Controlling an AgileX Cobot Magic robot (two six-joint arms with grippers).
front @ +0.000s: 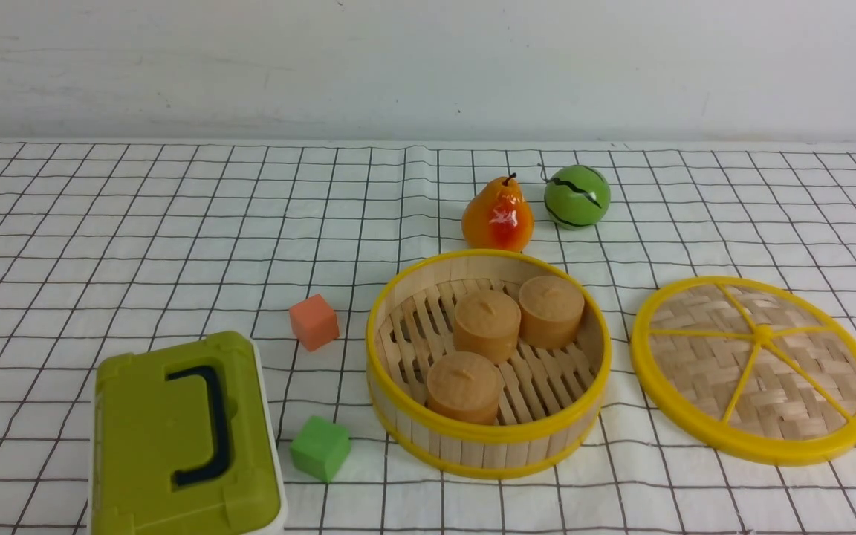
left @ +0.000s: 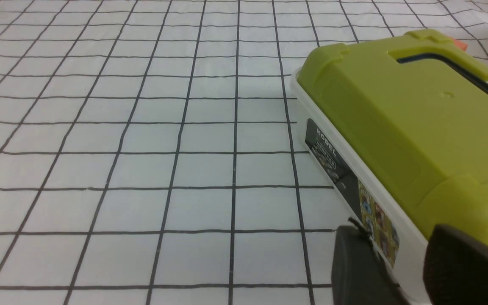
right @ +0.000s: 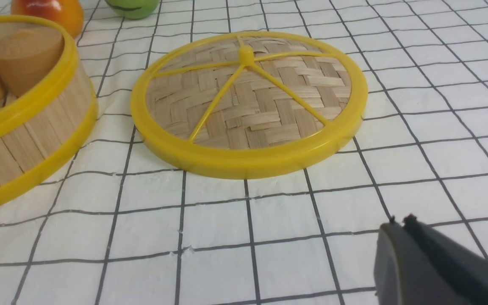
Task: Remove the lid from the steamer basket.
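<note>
I see the lid lying flat on the checked cloth at the right of the front view, just beside the open basket in the middle, which has three brown cakes in it. A pear and a green ball sit above the basket, an orange block and a green block sit to its left, and a green box fills the lower left corner. My left gripper is close by the box with its two fingers apart and holding nothing, and my right gripper looks pressed together and empty, near the lid but not touching it.
</note>
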